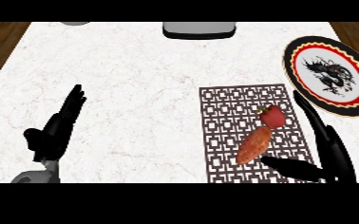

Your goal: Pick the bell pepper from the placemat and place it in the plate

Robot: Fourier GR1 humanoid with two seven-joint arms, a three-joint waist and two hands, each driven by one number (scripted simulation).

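Note:
A small red bell pepper (273,116) lies on the patterned brown placemat (228,109), touching the top end of an orange sweet potato (253,145). The plate (324,73), white with a red, black and gold rim and a dark dragon motif, sits at the right edge, just beyond the mat's far right corner. My right hand (329,147) is open at the mat's right side, fingers stretched up past the pepper and thumb pointing left below the sweet potato; it holds nothing. My left hand (57,128) rests open at the lower left, far from the mat.
A grey object (199,29) stands at the counter's far edge, centre. Another grey shape (73,23) peeks in at the far left. Dark wood floor shows beyond both far corners of the white marble counter (133,76).

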